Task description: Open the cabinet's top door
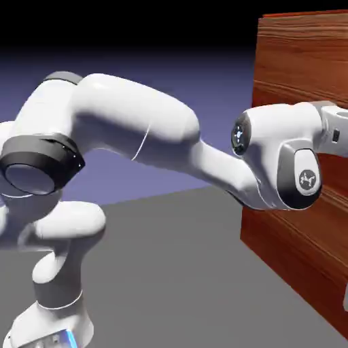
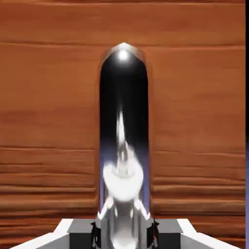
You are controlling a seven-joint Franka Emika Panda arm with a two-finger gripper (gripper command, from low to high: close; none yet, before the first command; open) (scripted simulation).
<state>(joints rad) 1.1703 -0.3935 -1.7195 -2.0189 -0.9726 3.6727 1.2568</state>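
Since the tool (image 2: pixel 124 232) has its two grey fingertips (image 2: pixel 81 234) pinched hard against the silver bar handle (image 2: pixel 124 121), which runs up between them in the hand view, the step in hand looks to be the pull that swings the top door (image 2: pixel 194 112) out. To do it well, I judge the hand should draw back along an arc about the door's hinge, not in a straight line, so the bar does not twist out of the pinch; the squeeze should stay firm, as polished metal may slip. In the exterior view the tool itself is hidden behind the wrist at the picture's right edge, pressed close to the cabinet (image 1: pixel 292 54). That reddish-brown cabinet stands on the grey floor (image 1: pixel 177 272), its door apparently not yet swung open.
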